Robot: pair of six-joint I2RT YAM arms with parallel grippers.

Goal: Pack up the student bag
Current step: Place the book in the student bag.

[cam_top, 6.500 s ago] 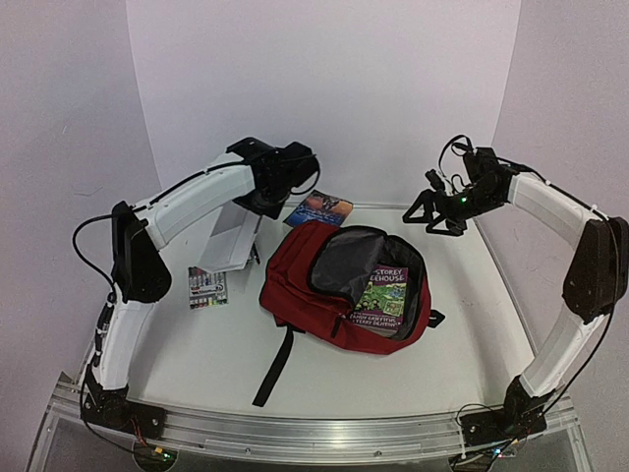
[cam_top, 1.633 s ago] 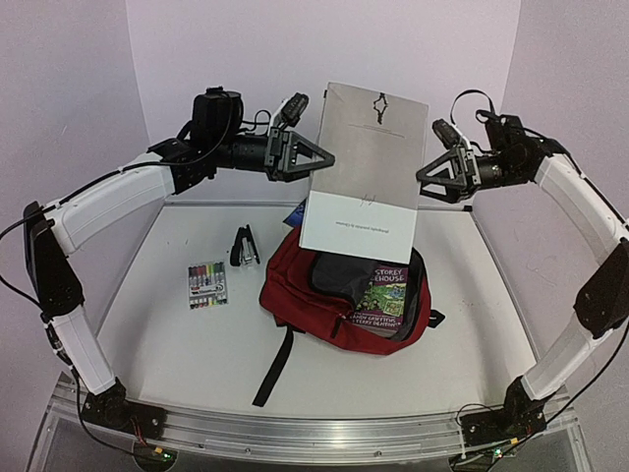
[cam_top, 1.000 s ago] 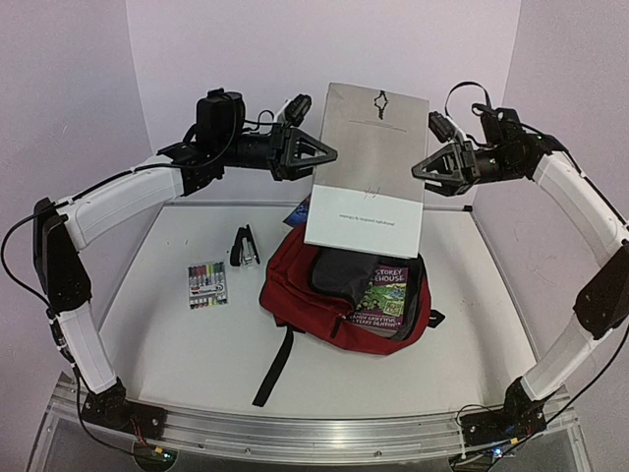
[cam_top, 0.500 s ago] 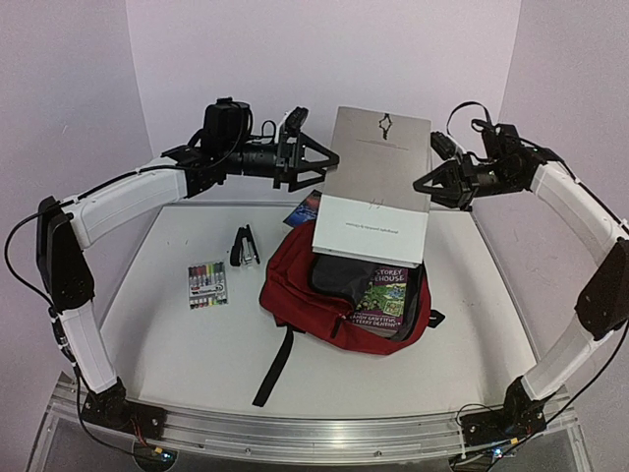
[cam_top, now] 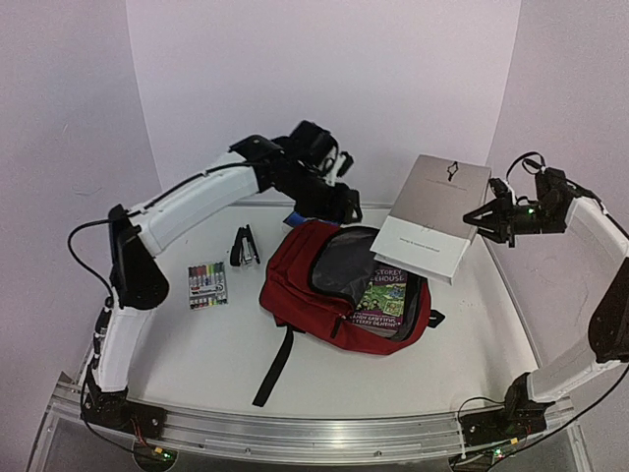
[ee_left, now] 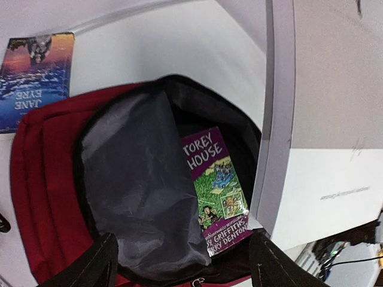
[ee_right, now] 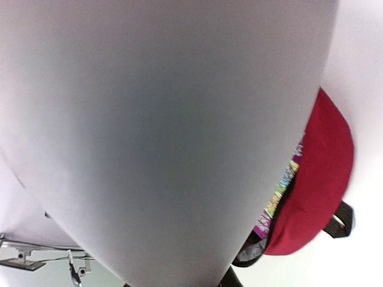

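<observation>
Student bag [cam_top: 324, 285] lies flat near the middle of the desk [cam_top: 197, 354], front side up. Its main compartment is unzipped and the grey lining gapes upward. I read that as deliberate: a mouth facing up lets things go in from above without anyone lifting the bag.

My right claw [cam_top: 484, 218] is clamped on the right edge of a large grey book [cam_top: 437, 211] and holds it in the air, clear of the desk. The book hangs tilted, its lower edge over the right side of the opening. I judge that the slant is meant to let it slide in edge first, since it looks almost as wide as the mouth. From the right wrist camera the cover fills nearly the whole view, so I can't see the fingers there. The overhead view is what shows the grip.

My left claw [ee_left: 182, 263] hangs above the far rim of the opening with its fingers spread and nothing between them. From there it could hold the mouth wide or steady the book, though that is only my guess.

By my count there are three books:
- the grey one in the air
- a Treehouse paperback [cam_top: 383, 292] already lying in the compartment
- a Jane Eyre paperback [ee_left: 33, 78] flat on the desk just behind the bag

There is also one black stapler [cam_top: 243, 246] and one pack of markers [cam_top: 207, 285], both on the desk to the left of the bag with the stapler close beside it. They are not yet packed.
</observation>
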